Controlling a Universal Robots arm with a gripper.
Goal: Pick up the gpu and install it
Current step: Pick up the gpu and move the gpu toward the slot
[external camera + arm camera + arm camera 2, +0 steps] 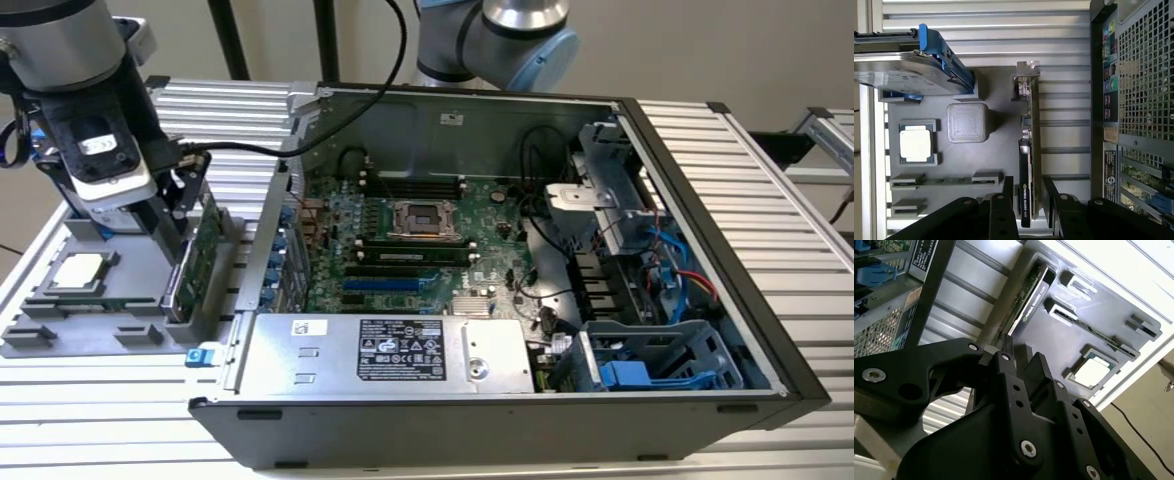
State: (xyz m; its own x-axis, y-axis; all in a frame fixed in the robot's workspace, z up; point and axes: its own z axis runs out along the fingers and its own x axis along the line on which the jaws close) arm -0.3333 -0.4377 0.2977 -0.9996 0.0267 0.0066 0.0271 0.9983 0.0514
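Note:
The gpu (203, 255) stands on edge in a slot of the grey parts holder (80, 335), at the exterior view's left, beside the open computer case (694, 250). In the first wrist view the gpu (1028, 145) shows as a thin green board with a black cooler and a silver bracket at one end. My gripper (1028, 184) is lowered over it, open, one black finger on each side of the card's black end with narrow gaps. In the second wrist view the gripper (1021, 352) straddles the gpu (1026, 295) edge the same way.
The holder also carries a processor (916, 142), a hard drive with a blue frame (909, 65) and a memory stick (946, 180). Inside the case lie the motherboard (414, 250), blue expansion slots (380, 290) and a power supply (387, 350). The case wall stands close beside the gpu.

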